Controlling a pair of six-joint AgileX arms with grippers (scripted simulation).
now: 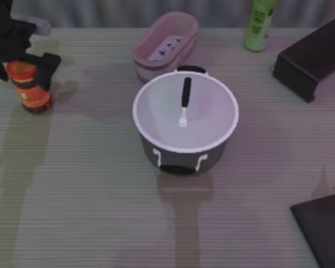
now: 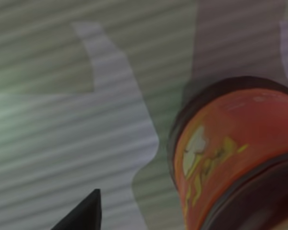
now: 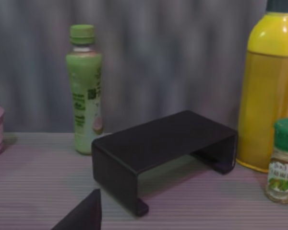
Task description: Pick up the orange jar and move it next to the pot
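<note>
Now closing in on the orange jar [image 1: 32, 89].
My left gripper [image 1: 27, 66] is open around it at the table's ten o'clock; next, lift and carry beside the pot [image 1: 185, 120].

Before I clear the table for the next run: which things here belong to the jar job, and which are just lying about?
Part of the job:
- orange jar, far left, with the left pincer around its top
- pot, centre

Just lying about:
- pink oval container
- green bottle
- black stand
- yellow bottle
- small green-lidded jar
</note>
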